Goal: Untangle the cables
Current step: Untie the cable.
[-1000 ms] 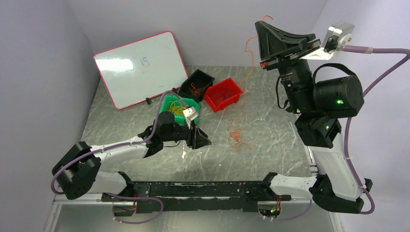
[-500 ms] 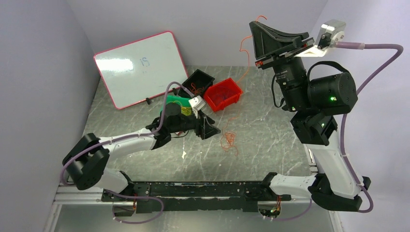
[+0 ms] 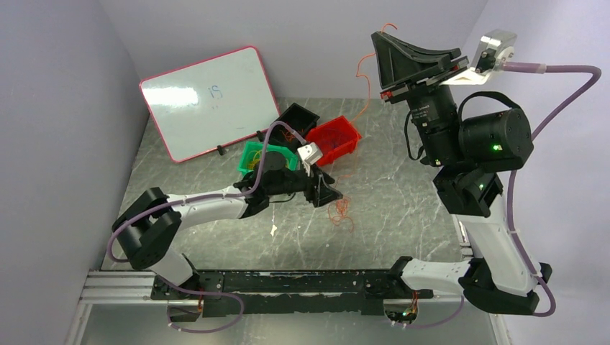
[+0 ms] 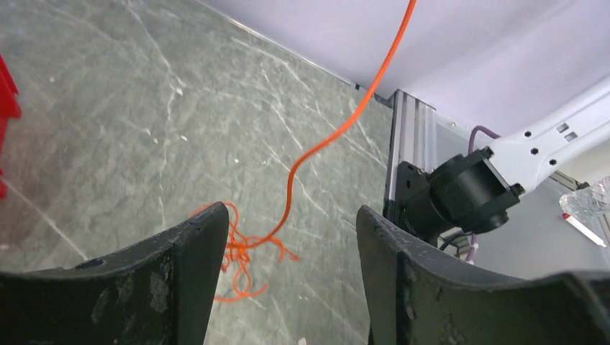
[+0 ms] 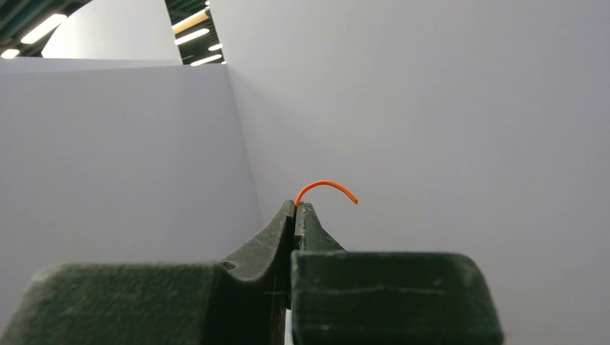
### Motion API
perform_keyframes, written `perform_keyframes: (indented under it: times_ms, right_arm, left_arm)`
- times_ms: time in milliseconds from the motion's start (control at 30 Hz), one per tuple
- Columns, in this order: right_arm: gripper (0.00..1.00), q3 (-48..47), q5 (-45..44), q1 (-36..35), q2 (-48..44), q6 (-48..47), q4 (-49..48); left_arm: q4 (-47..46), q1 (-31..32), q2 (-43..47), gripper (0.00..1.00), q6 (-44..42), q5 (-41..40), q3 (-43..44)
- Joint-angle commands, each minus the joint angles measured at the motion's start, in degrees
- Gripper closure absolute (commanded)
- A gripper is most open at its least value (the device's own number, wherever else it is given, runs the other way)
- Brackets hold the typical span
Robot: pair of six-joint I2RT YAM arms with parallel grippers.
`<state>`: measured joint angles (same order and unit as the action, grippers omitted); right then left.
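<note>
A thin orange cable (image 3: pixel 340 210) hangs from high up down to a small tangle on the marble table. My right gripper (image 3: pixel 376 36) is raised far above the table near the back wall. In the right wrist view it (image 5: pixel 296 206) is shut on the cable's upper end (image 5: pixel 327 185), which curls out past the tips. My left gripper (image 3: pixel 333 194) reaches across well above the table, higher than the tangle. In the left wrist view it (image 4: pixel 291 215) is open, with the tangle (image 4: pixel 241 251) and the rising strand lying beyond its fingers, untouched.
Three small bins stand behind the left gripper: green (image 3: pixel 253 154), black (image 3: pixel 296 117) and red (image 3: pixel 337 136). A pink-framed whiteboard (image 3: pixel 208 100) leans at the back left. The right arm's base (image 4: pixel 460 194) and the metal rail (image 4: pixel 410 144) lie past the tangle.
My left arm has stretched to the right, toward the tangle, and its jaws have opened wider. The right gripper shifted slightly left with the cable, and the tangle slid a little left.
</note>
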<state>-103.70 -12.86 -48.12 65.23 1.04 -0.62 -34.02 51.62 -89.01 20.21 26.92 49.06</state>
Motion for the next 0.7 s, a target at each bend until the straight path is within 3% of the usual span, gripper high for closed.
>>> perform_keyframes:
  times_ms: [0,100,167,433,667]
  right_arm:
    - [1.00,0.0,0.6,-0.3,-0.8,0.8,-1.3]
    - [1.00,0.5,0.6,-0.2,-1.1,1.2,-1.1]
    - [1.00,1.0,0.5,-0.2,-1.4,1.3,-1.0]
    - [1.00,5.1,-3.5,-0.3,-3.8,1.5,-1.6]
    - [1.00,6.1,-13.1,-0.3,-3.1,7.6,3.4]
  left_arm:
    - [-3.2,0.4,-2.2,0.30,-2.4,-2.1,3.7]
    - [-2.5,0.5,-3.7,0.33,-3.1,-2.5,5.8]
    - [-1.8,0.4,-4.3,0.40,-3.5,-2.9,7.1]
    - [2.7,0.4,-0.5,0.92,-4.5,-4.5,7.7]
    - [12.1,0.4,7.0,0.93,-6.1,-8.2,9.5]
